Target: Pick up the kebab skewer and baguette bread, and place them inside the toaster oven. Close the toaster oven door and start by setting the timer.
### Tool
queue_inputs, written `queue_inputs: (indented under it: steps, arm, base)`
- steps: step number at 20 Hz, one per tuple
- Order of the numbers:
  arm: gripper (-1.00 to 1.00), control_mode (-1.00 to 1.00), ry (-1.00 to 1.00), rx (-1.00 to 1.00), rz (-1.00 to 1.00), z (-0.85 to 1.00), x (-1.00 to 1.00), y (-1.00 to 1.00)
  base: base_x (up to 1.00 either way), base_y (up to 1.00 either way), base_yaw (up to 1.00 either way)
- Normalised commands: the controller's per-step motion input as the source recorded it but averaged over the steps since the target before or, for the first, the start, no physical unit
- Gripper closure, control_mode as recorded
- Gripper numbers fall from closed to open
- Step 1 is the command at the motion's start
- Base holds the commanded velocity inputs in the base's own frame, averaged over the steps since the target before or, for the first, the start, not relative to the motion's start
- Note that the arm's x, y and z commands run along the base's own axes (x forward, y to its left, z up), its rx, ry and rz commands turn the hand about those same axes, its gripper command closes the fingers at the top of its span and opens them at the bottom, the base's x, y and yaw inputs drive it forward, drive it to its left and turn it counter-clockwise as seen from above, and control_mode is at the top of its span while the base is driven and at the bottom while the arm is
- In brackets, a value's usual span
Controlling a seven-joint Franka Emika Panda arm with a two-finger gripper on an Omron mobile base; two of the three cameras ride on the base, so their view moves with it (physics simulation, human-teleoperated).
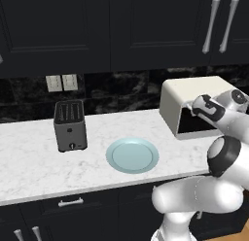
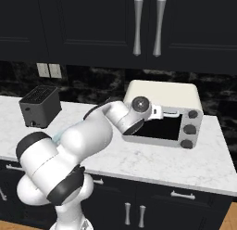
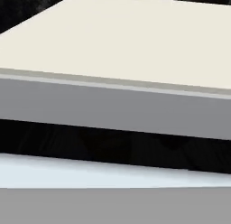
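Cream-white toaster oven (image 2: 162, 92) sits right of centre in right base view, hand pressed to its front near upper edge, probably working toaster oven door. Claw (image 2: 171, 114) spread wide, gripping nothing visible. Pale blue plate (image 1: 132, 155) bare mid-surface; skewer, bread likely already inside. White marble surface (image 1: 34, 152), grey slot toaster (image 1: 70, 126), black cabinets (image 1: 97, 26).
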Motion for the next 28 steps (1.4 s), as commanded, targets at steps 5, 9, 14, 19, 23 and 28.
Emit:
queue_inputs:
  steps: [5, 9, 14, 19, 23, 28]
  arm:
    - [-1.00, -1.00, 0.00, 0.00, 0.02, 0.02, 0.01, 0.10]
    - [-1.00, -1.00, 0.00, 0.00, 0.03, 0.18, -0.57, -0.10]
    - [-1.00, -1.00, 0.00, -0.04, 0.07, 0.02, -0.37, -0.49]
    - [-1.00, -1.00, -0.07, -0.15, 0.19, 0.00, -0.20, -0.72]
    - [-1.00, -1.00, -0.17, -0.25, 0.26, 0.00, -0.11, -0.66]
    - [-1.00, -1.00, -0.13, -0.30, 0.26, 0.00, -0.06, -0.59]
  base:
    - [0.00, 0.00, 0.00]
    - [0.00, 0.00, 0.00]
    - [0.00, 0.00, 0.00]
    - [0.00, 0.00, 0.00]
    - [0.00, 0.00, 0.00]
    - [0.00, 0.00, 0.00]
